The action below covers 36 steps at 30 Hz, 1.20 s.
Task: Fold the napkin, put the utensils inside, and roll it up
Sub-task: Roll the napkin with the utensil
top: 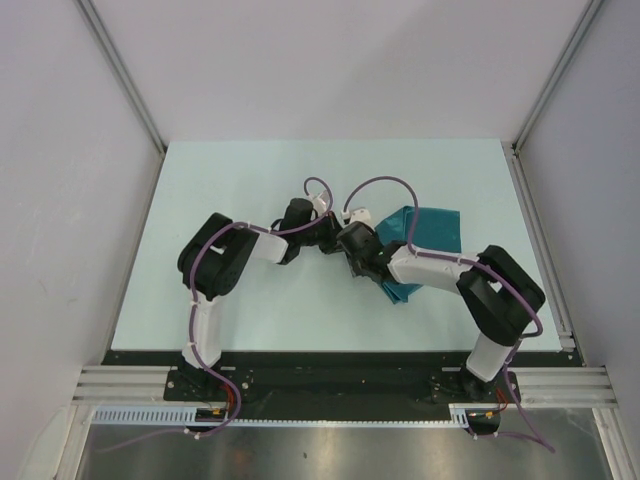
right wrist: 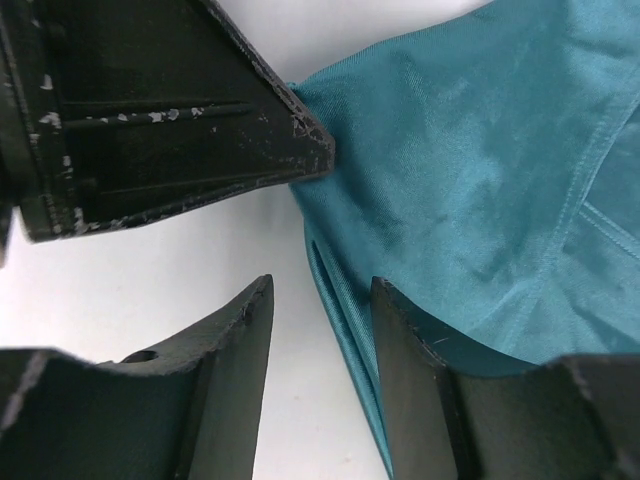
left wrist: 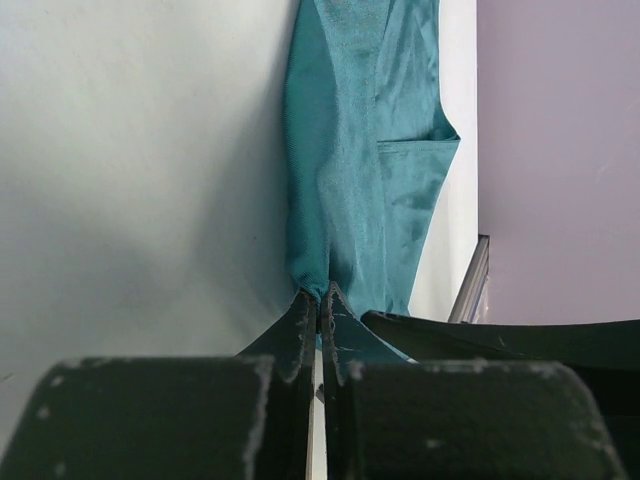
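The teal napkin (top: 432,228) lies folded on the table at centre right, partly under my right arm. It shows in the left wrist view (left wrist: 365,150) and the right wrist view (right wrist: 470,180). My left gripper (top: 340,235) is shut on the napkin's left corner (left wrist: 320,295). It also shows in the right wrist view (right wrist: 180,130), pinching that corner. My right gripper (top: 358,250) is open (right wrist: 320,290), its jaws on either side of the napkin's folded edge without closing on it. The utensils are out of view.
The pale mint table (top: 250,190) is walled in by grey panels on the left, back and right. A metal rail (top: 540,250) runs along the right edge. Both arms meet near the table's middle, with purple cables looping above them.
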Each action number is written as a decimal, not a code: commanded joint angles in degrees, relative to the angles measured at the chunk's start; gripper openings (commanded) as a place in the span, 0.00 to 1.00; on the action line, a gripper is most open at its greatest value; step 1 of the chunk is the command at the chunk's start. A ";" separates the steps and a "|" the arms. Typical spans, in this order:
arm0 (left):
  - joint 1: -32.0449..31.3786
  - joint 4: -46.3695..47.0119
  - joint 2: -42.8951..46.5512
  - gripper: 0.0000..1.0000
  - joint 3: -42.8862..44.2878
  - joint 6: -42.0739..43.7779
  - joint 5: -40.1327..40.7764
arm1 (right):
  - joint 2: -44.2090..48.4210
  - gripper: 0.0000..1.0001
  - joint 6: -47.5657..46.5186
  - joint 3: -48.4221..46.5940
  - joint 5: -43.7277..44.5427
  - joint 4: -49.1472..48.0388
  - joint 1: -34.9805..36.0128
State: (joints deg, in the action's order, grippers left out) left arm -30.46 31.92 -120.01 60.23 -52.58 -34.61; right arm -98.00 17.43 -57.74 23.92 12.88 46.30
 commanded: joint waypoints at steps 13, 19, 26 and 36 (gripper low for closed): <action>0.93 1.21 -0.14 0.00 1.82 -0.86 -1.42 | -8.53 0.40 -1.79 -5.02 20.46 -0.06 6.07; 1.10 1.21 -0.05 0.00 1.74 -0.95 -1.51 | -9.41 0.36 -0.47 -3.97 22.48 1.88 6.96; 1.19 1.39 -0.14 0.00 1.91 -1.12 -1.60 | -10.20 0.29 -0.73 -3.17 23.19 1.71 7.13; 1.45 2.00 -0.05 0.16 1.91 -1.56 -2.48 | -10.11 0.00 -4.16 -3.26 17.40 -0.40 6.52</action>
State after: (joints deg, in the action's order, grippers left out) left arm -29.80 31.59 -120.14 60.25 -53.15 -35.59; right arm -108.25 14.28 -60.95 43.72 14.31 53.15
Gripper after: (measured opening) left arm 0.035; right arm 0.016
